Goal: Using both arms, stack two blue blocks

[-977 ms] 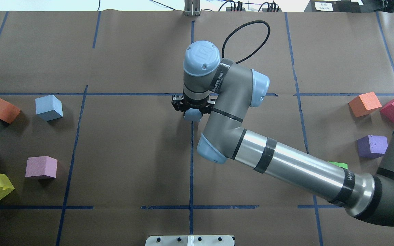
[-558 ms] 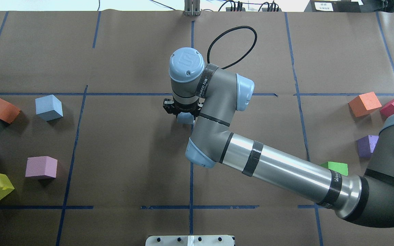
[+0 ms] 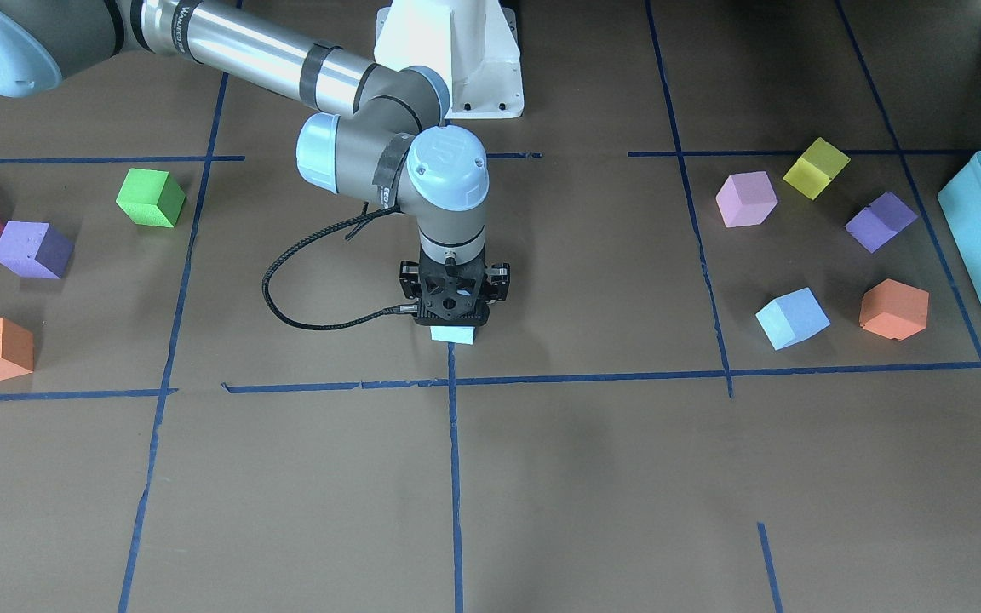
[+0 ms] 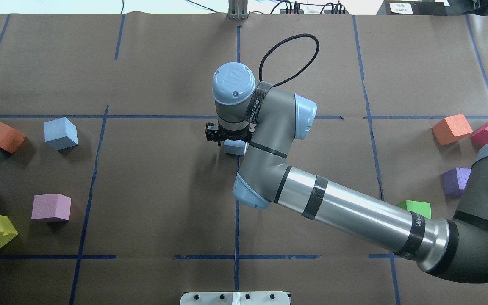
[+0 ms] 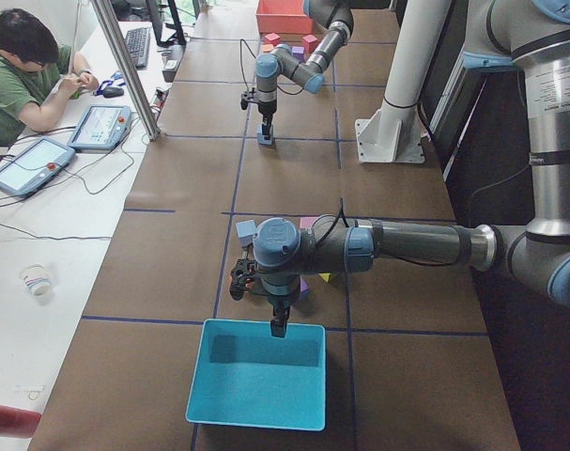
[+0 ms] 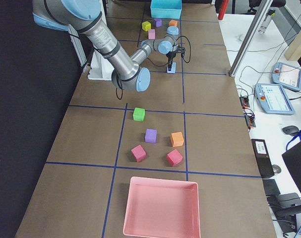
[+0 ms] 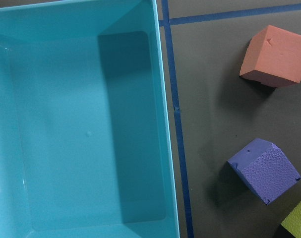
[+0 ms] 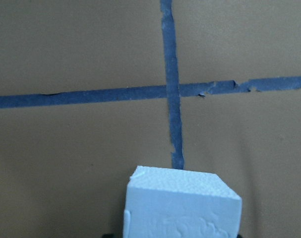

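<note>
Blue block [image 3: 454,335], a pitted foam cube, sits under the opening right fingers [image 3: 427,320]; for the left fingers [image 5: 279,327], I cannot tell how far they are open.

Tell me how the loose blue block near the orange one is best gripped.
From above, gripping two opposite side faces of the loose blue block. It sits flat, turned off the tape grid, so probably rotate the wrist to match. The orange block stands apart, leaving room.

Blue block [image 3: 453,335] sits mostly hidden under the right gripper [image 3: 454,324], and the wrist view crops its bottom edge. Left gripper [image 5: 279,328]: jaw spacing can't be made out.
</note>
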`<state>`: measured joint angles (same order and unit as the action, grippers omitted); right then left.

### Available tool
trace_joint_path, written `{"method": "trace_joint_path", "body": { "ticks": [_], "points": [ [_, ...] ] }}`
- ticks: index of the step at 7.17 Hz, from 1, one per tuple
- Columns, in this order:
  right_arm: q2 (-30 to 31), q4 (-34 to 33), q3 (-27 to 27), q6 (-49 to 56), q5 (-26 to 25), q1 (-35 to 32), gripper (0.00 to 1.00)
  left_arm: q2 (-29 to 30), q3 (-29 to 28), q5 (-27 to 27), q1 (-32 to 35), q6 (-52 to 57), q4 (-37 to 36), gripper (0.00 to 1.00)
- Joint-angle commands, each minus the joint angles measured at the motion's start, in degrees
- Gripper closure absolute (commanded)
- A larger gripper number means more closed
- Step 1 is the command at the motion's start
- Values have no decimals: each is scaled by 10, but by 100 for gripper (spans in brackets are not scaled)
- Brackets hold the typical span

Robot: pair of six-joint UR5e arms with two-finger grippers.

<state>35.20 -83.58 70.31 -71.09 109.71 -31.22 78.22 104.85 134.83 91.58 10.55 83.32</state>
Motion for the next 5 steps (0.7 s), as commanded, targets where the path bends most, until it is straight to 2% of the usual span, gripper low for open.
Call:
{"method": "trace_joint_path", "body": {
  "ticks": [1, 2, 4, 5],
  "points": [
    [-6, -2, 10, 2, 8, -13, 0, 0, 1, 0, -1, 0, 1, 0],
    [-5, -29, 43, 3, 33, -38, 0, 0, 3, 0, -1, 0, 2, 0],
    [6, -130, 116, 80, 52, -85, 0, 3, 10, 0, -13, 1, 2, 0],
    [54, -162, 174, 146, 82, -121, 0, 8, 11, -6, -16, 0, 3, 0]
  ]
}}
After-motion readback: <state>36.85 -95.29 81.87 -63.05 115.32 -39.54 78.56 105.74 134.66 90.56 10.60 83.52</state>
